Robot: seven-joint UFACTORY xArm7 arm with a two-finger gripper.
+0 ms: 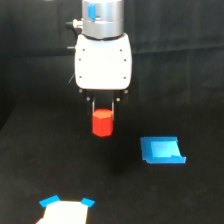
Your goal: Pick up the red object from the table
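Counter: wide, flat, matte black, unmarked. Backdrop behind it also black; the line between the two is hard to make out. No other room detail shows.

Arm: one, coming straight down from the top edge, wrist vertical. Silver-and-blue cuff above a white rounded body. Two thin dark fingers point down from its underside.

Gripper: the fingers are closed on the top of the red block, one on each side. Block upright, hexagonal, narrower than the white body. It hangs just under the body, at centre of the view; whether its base touches the counter cannot be told.

Count: one red block. One flat blue tray, on the counter to the exterior view's right of the block, apart from it. One white piece with blue corners at the bottom edge, partly cut off.
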